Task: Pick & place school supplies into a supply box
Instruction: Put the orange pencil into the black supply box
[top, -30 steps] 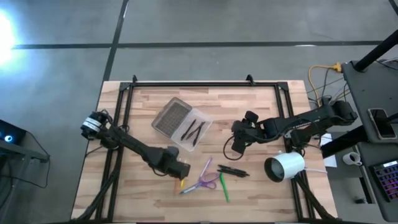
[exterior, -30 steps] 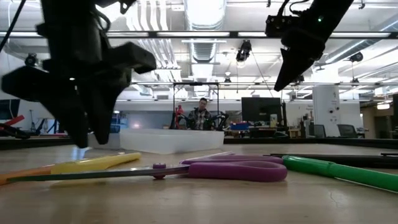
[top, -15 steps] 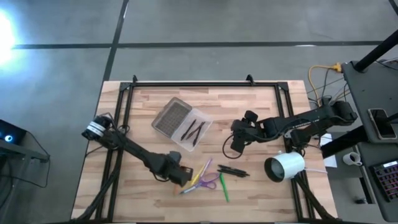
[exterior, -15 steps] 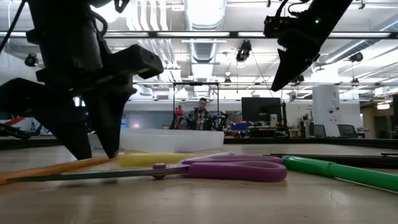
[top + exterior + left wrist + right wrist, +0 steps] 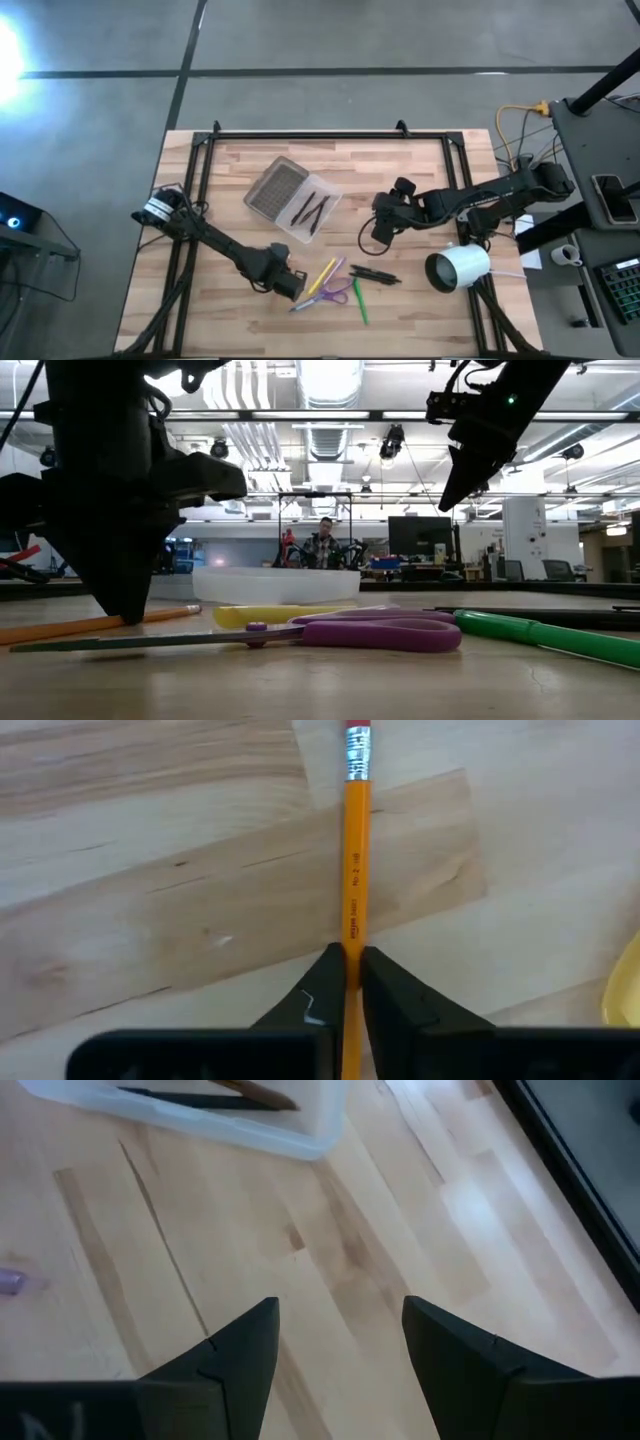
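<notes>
The left arm reaches diagonally from the table's left edge toward the front centre, its wrist bent so that the left gripper (image 5: 289, 286) points down at the wooden tabletop (image 5: 400, 175). In the left wrist view its two dark fingers (image 5: 385, 990) are pinched on a thin orange-yellow pencil with a metal ferrule and red eraser (image 5: 354, 870), which lies flat on the wood and runs out ahead of the fingertips. Just to the right lie the other loose supplies: a yellow highlighter (image 5: 322, 277), purple-handled scissors (image 5: 330, 295), a green marker (image 5: 359, 303) and two black pens (image 5: 374, 273), clustered near the table's front. Behind them, toward the left rear, the clear plastic supply box with a ribbed grey half (image 5: 285, 195) sits open with dark pens inside. Further right, the right arm stretches in from the right edge, its right gripper (image 5: 381, 232) hovering above bare wood with its fingers (image 5: 225, 1355) spread apart, holding nothing. A white cylinder (image 5: 458, 269) rests on the table's right front.
</notes>
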Robot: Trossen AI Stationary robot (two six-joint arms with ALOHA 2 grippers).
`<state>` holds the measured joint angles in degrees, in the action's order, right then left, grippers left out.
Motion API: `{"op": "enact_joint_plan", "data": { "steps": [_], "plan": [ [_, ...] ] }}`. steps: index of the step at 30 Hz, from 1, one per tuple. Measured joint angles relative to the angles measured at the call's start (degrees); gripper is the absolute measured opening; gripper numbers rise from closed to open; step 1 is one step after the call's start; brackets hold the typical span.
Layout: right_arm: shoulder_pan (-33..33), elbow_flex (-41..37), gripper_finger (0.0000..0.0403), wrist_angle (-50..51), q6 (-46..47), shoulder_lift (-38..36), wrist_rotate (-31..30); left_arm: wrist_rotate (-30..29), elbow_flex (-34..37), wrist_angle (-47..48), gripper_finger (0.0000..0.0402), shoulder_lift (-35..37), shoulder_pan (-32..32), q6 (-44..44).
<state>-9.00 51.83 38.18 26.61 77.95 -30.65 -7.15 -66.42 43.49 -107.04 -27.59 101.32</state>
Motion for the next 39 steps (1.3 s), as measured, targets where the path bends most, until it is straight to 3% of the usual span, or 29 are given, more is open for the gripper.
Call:
{"op": "enact_joint_plan", "data": {
  "steps": [5,9,17,21,28,39],
  "plan": [
    [-0.5,0.0,0.0205,0.2,0.8,-2.7,-4.0,-8.6,-0.5,-0.5,0.0003,4.5,1.5,-3.2],
    [-0.3,0.0,0.0205,0.8,1.7,-5.4,-4.2,-13.5,-2.3,-3.5,0.0001,8.5,5.5,-14.6],
    [-0.8,0.0,0.0201,5.2,1.0,-8.1,-4.1,-11.8,-12.6,0.3,0.0001,7.7,20.4,-45.0],
    [-2.1,0.0,0.0192,9.5,5.5,-8.3,-4.0,-5.9,-13.3,-1.3,0.0001,7.4,30.6,-56.4],
    [-3.8,-0.1,0.018,12.3,18.0,-8.1,-4.0,2.3,-9.8,-4.6,0.0001,7.6,40.7,-56.5],
    [-3.8,-0.7,0.018,12.3,21.9,-8.1,-4.3,5.1,-4.2,-7.5,0.0001,7.5,40.8,-56.4]
  ]
}}
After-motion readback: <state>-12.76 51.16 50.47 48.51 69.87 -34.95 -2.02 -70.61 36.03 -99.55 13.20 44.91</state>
